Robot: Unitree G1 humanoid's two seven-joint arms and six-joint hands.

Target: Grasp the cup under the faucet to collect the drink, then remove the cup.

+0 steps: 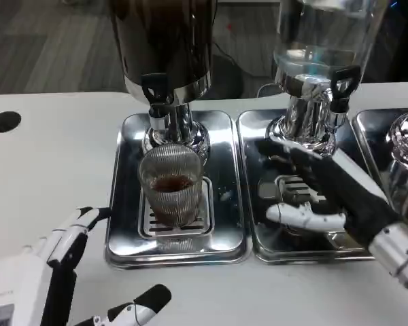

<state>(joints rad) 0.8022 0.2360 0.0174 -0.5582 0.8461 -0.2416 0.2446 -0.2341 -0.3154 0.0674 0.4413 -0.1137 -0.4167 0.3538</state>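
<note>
My left hand (pixel 68 272) hovers with fingers spread, holding nothing, near the tray (pixel 122 204). My right hand (pixel 340 197) lies open over the neighbouring tray. The ribbed cup (pixel 170 187), holding dark drink, stands under the faucet (pixel 156 92).

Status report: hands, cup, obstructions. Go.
Left hand open, short of the cup. Right hand open over the neighbouring tray. Cup under faucet, part filled. Path clear.

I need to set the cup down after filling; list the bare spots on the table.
Bare white table lies left of the left tray, beyond the left hand, and along the front edge. The right tray is crowded by the right hand.
</note>
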